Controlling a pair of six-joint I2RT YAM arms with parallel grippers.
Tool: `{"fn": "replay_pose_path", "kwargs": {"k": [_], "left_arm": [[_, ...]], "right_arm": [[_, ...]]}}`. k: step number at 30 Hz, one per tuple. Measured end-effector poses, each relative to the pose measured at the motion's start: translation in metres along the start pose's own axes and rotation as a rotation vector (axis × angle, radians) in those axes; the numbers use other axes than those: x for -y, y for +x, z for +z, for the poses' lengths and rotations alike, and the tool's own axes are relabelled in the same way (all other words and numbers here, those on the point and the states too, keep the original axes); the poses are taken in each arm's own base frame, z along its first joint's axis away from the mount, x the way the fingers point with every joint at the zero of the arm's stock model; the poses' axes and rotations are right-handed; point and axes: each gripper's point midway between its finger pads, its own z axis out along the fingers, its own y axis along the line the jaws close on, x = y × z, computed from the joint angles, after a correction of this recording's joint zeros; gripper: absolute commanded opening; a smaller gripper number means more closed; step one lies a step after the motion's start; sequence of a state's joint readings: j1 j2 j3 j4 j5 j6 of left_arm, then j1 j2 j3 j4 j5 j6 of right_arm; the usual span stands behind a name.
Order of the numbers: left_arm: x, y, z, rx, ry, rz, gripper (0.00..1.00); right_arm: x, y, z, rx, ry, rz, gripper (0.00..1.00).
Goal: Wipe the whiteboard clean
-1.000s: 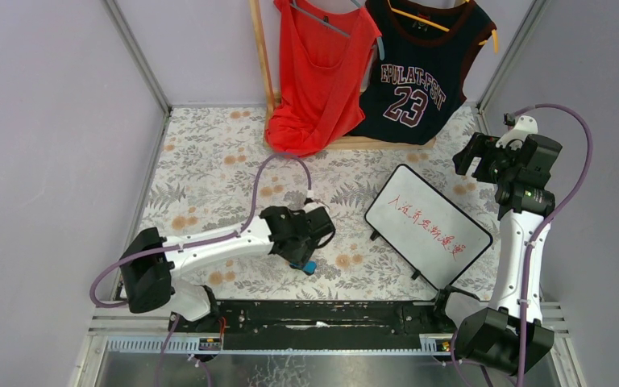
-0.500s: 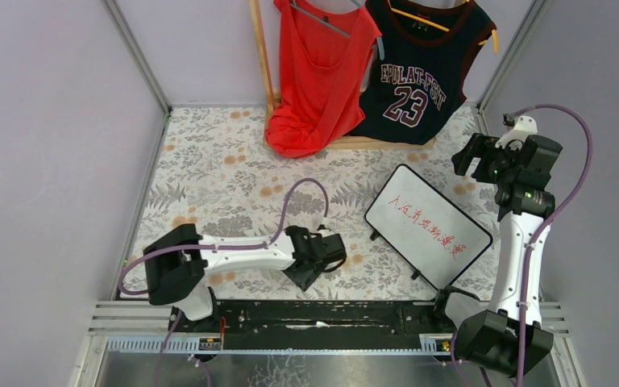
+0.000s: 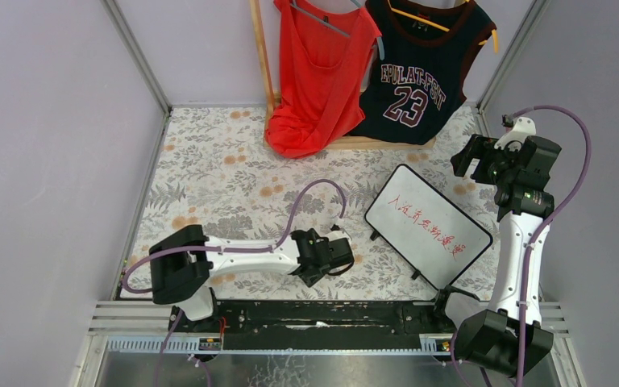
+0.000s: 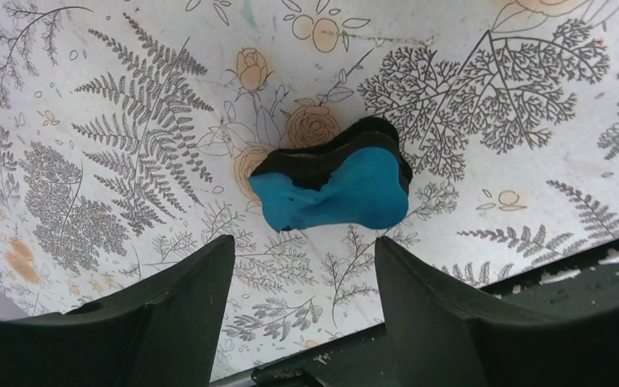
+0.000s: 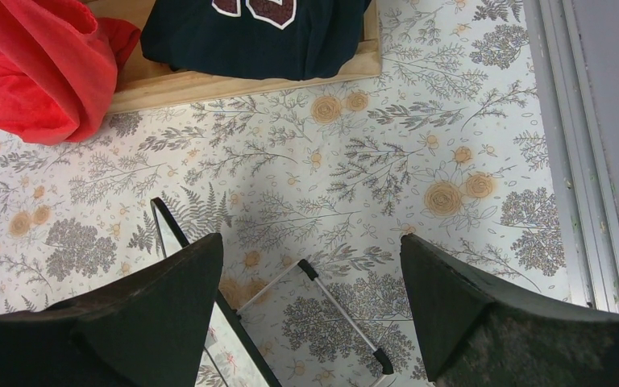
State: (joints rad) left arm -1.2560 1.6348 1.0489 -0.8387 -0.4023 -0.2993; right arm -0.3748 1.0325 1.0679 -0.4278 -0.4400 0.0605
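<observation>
The whiteboard (image 3: 428,226) stands tilted on its feet at the right of the table, with red handwriting across it. Its black frame (image 5: 164,223) and a wire foot (image 5: 340,307) show in the right wrist view. A blue and black foam eraser (image 4: 332,181) lies on the flowered cloth. My left gripper (image 4: 302,239) is open just short of it, fingers apart, holding nothing. In the top view the left gripper (image 3: 338,255) is low, left of the board, and hides the eraser. My right gripper (image 3: 471,158) is open and empty, raised above the board's far corner; it also shows in its own view (image 5: 310,239).
A red top (image 3: 319,72) and a dark number 23 jersey (image 3: 416,72) hang on a wooden rack (image 3: 259,56) at the back. The black base rail (image 3: 322,314) runs along the near edge. Walls close in on both sides.
My left arm has swung right and nearer the front edge, its gripper now covering the eraser in the top view. The right arm and whiteboard have not moved.
</observation>
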Motion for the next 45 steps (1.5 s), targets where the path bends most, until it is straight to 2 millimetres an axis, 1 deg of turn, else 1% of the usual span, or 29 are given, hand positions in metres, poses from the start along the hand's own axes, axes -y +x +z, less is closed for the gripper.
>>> {"fn": "replay_pose_path", "kwargs": {"k": [7,10,14,21,24,27,31,33,35,39,42,45], "left_arm": [[0.005,0.005,0.023,-0.051,-0.033,0.042,0.62],[0.005,0.004,0.027,-0.047,-0.039,0.051,0.62],[0.004,-0.005,0.027,-0.012,-0.053,0.049,0.62],[0.004,-0.033,0.024,0.078,-0.065,0.026,0.61],[0.002,-0.041,0.025,0.099,-0.07,0.009,0.6],[-0.001,-0.045,0.027,0.109,-0.07,-0.008,0.58],[-0.009,-0.048,0.029,0.109,-0.075,-0.04,0.58],[-0.014,-0.051,0.026,0.126,-0.07,-0.062,0.58],[-0.02,-0.054,0.018,0.153,-0.061,-0.09,0.58],[-0.032,-0.065,-0.005,0.232,-0.028,-0.158,0.58],[-0.035,-0.07,-0.018,0.277,0.011,-0.196,0.57],[-0.033,-0.067,-0.02,0.277,0.041,-0.208,0.55]], "right_arm": [[-0.001,0.0,0.0,-0.001,-0.006,0.0,0.88],[-0.002,0.0,0.0,0.0,-0.009,0.0,0.88],[-0.003,0.0,0.0,-0.001,-0.014,0.0,0.88],[-0.003,0.001,0.0,-0.002,-0.017,0.0,0.88],[-0.003,0.002,0.0,-0.004,-0.018,0.001,0.88],[-0.003,0.003,0.001,-0.006,-0.018,0.002,0.88],[-0.003,0.003,0.001,-0.006,-0.018,0.002,0.88],[-0.003,0.003,0.001,-0.007,-0.018,0.002,0.88],[-0.003,0.003,0.001,-0.007,-0.019,0.002,0.88],[-0.004,0.003,0.001,-0.008,-0.025,0.003,0.88],[-0.004,0.004,0.001,-0.009,-0.025,0.004,0.88],[-0.004,0.005,0.001,-0.011,-0.025,0.004,0.88]]}}
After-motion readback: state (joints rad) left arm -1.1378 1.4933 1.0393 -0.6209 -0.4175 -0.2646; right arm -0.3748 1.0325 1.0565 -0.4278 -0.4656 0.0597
